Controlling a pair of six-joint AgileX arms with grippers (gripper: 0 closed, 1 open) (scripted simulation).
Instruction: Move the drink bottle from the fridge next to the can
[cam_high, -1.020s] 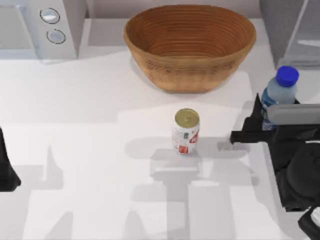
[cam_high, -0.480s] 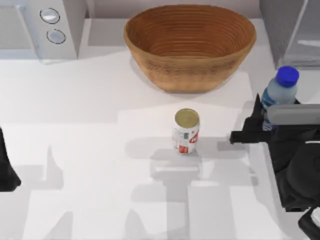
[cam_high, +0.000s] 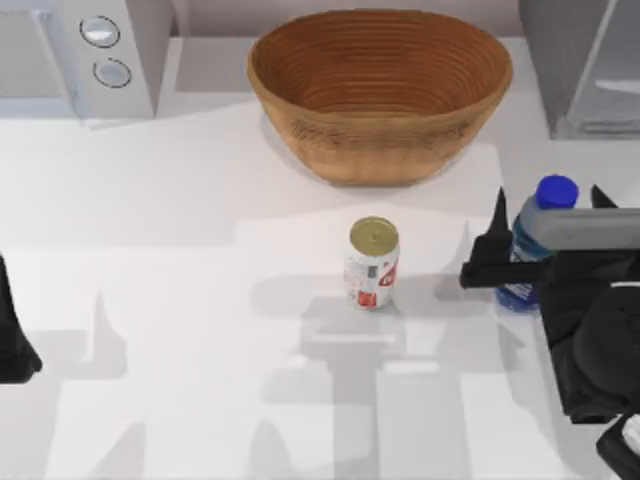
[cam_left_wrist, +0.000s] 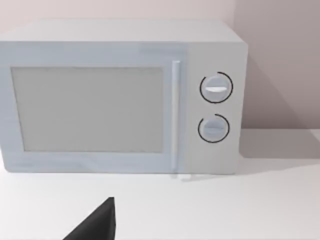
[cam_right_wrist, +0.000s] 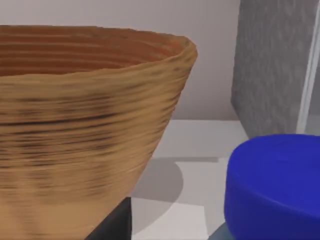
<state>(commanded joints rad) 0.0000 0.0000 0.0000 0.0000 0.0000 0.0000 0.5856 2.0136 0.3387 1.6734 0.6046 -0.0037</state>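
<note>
**Bottle out on the tabletop, right end effector around it**

Near edge of the tabletop (cam_high: 200, 400): wide bare white stretch across the front and left, only shadows on it. Left arm parked at the left edge, dark end effector (cam_high: 12, 350) low on that side; cannot tell its finger state. In the left wrist view a dark fingertip (cam_left_wrist: 95, 225) pokes in over the tabletop in front of the microwave.

Mid-depth: the can (cam_high: 373, 262) stands upright about centre, gold top up, free room on all sides. To its right, well apart, the drink bottle (cam_high: 535, 235) stands upright near the right edge, blue cap (cam_right_wrist: 275, 185) on top. Right end effector (cam_high: 548, 235) sits at the bottle, dark fingers (cam_high: 495, 250) either side of it, grey wrist body partly covering the label. Fingers look open around the bottle, not pinching it. Open strip of tabletop between can and bottle.

Far: woven basket (cam_high: 380, 90) at back centre, rim toward the wall, gap between it and the can. Microwave (cam_high: 80, 55) in the back left corner. The fridge (cam_high: 580, 60) in the back right corner, pale door panel facing out; bottle is clear of it, in front.
</note>
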